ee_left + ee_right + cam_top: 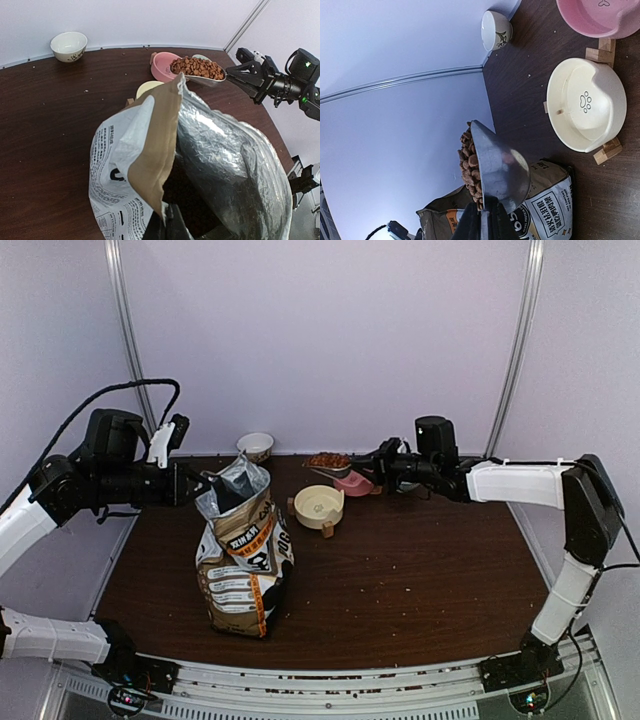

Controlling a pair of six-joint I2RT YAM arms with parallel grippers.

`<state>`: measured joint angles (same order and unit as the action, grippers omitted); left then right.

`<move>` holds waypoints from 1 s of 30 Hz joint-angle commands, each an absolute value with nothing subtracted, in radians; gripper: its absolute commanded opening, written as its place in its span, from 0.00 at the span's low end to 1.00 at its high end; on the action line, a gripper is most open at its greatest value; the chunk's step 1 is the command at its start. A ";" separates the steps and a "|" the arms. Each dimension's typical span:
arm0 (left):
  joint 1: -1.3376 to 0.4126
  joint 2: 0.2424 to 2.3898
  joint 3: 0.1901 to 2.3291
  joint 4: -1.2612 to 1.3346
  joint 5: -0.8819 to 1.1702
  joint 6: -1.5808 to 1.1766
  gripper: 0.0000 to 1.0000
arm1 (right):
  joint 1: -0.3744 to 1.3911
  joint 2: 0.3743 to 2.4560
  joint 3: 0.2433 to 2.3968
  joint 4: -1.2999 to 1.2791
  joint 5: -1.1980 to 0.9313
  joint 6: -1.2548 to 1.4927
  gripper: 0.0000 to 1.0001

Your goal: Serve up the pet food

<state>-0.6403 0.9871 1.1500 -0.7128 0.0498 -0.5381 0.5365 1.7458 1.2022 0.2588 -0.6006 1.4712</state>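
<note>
judging the coming move from how scoop and bowl lie: the metal scoop (338, 471) is held about level by the right gripper (385, 462), jaws narrow and clamped on its handle. its long axis is run roughly left-right along the back of the table (420, 580), w/ the open end aimed toward the left arm's side. the pink bowl (353, 483) is seen just beside and below the scoop, on its near side; whether the scoop's lip is right over the bowl cannot be told. the cream paw-print bowl (319, 506) is set nearer and further left, apart from the scoop, betw. the pink bowl and the pet food bag (243, 560). the right arm is by far the nearer to both bowls. the left gripper (205, 483) is pinched on the bag's top rim, so the foil mouth is held open. the kibble (196, 67) is carried in the scoop: a heap of small reddish-brown dry pellets, piled above the rim. no food is seen in either bowl. a wrist roll over a bowl is prob. what is called for, and w/ a heap that full, spill over the side is a risk.
</note>
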 commanded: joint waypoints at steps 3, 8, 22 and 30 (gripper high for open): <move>-0.618 0.956 1.170 -0.584 0.021 -0.507 0.00 | 0.514 1.760 1.151 0.358 -0.598 1.464 0.00; -0.617 0.957 1.171 -0.578 0.027 -0.507 0.00 | 0.500 1.781 1.129 0.365 -0.597 1.454 0.00; -0.618 0.965 1.178 -0.581 0.038 -0.488 0.00 | 0.497 1.852 1.221 0.220 -0.589 1.358 0.00; -0.617 0.960 1.180 -0.587 0.038 -0.485 0.00 | 0.495 1.866 1.240 0.166 -0.575 1.328 0.00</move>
<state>-0.6353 0.9874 1.1500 -0.7128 0.0647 -0.5091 0.5034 1.8538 1.2037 0.1665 -0.5964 1.3579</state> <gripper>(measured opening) 0.019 0.098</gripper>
